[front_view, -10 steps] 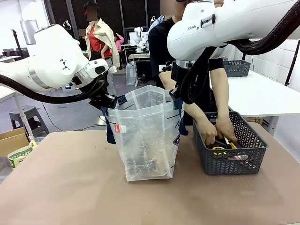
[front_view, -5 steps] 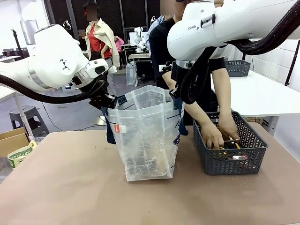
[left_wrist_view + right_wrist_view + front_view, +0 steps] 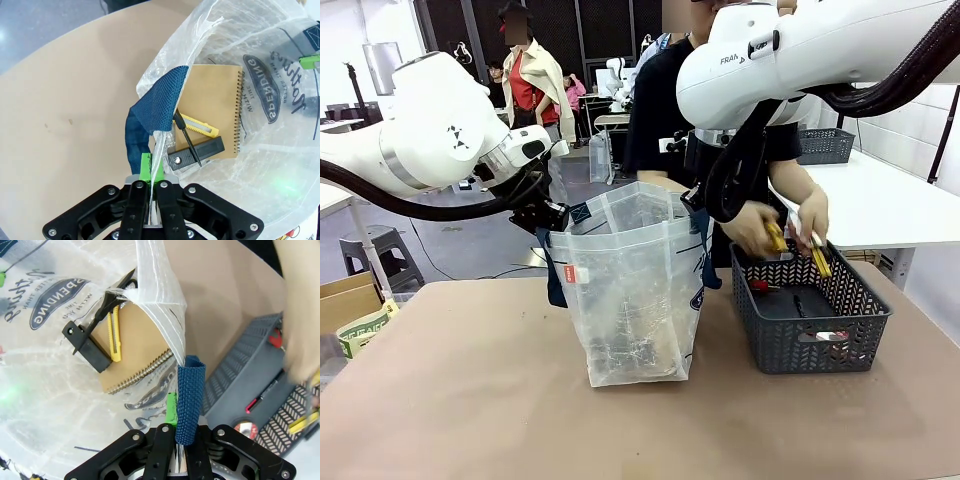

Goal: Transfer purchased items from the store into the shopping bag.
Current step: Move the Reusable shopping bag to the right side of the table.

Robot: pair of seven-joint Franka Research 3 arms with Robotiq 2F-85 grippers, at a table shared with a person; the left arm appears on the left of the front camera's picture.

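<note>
The shopping bag (image 3: 630, 300), clear plastic with navy handles, stands open mid-table. My left gripper (image 3: 552, 217) is shut on its left rim and handle (image 3: 150, 107); my right gripper (image 3: 692, 200) is shut on the right handle (image 3: 190, 395). The left wrist view shows my left gripper (image 3: 154, 172) pinching the plastic, and the right wrist view shows my right gripper (image 3: 176, 432) doing the same. Inside the bag lie a brown spiral notebook (image 3: 212, 100), a yellow utility knife (image 3: 197, 125) and a black item (image 3: 197, 152). A person's hands (image 3: 760, 230) hold yellow purchased items (image 3: 818, 260) above the basket.
A dark grey lattice basket (image 3: 820, 350) sits right of the bag, with a red-tipped item (image 3: 760, 285), a dark pen (image 3: 265, 390) and a tape roll (image 3: 243, 429) in it. A cardboard box (image 3: 350, 310) stands off the table's left edge.
The person's hands have risen out of the basket with yellow items in them. Both arms and the bag have stayed still.
</note>
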